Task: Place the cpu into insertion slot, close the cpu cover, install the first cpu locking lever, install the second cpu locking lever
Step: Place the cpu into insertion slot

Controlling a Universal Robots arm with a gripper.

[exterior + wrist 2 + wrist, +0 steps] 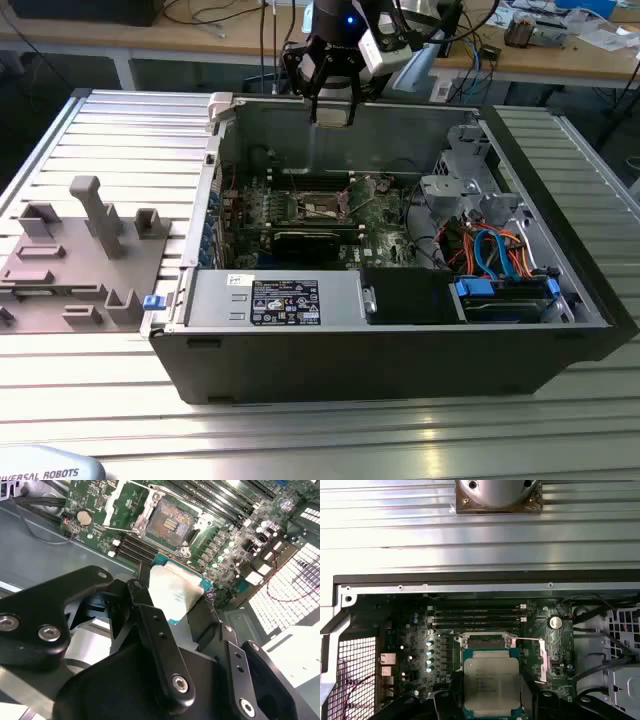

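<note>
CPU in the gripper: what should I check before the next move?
1. cpu clamped in the gripper: ok.
2. Socket bare, contacts exposed: ok.
3. cpu cover lifted off the socket: ok.
4. cpu edges square to the socket in the first wrist view: ok.
5. cpu turned the right way round for the socket: cannot tell.

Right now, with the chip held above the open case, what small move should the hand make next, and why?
Probably a slow descent toward the open socket. The hand grips the chip up near the rim of the case, well above the board, and the socket shows bare contacts with nothing in it.
</note>
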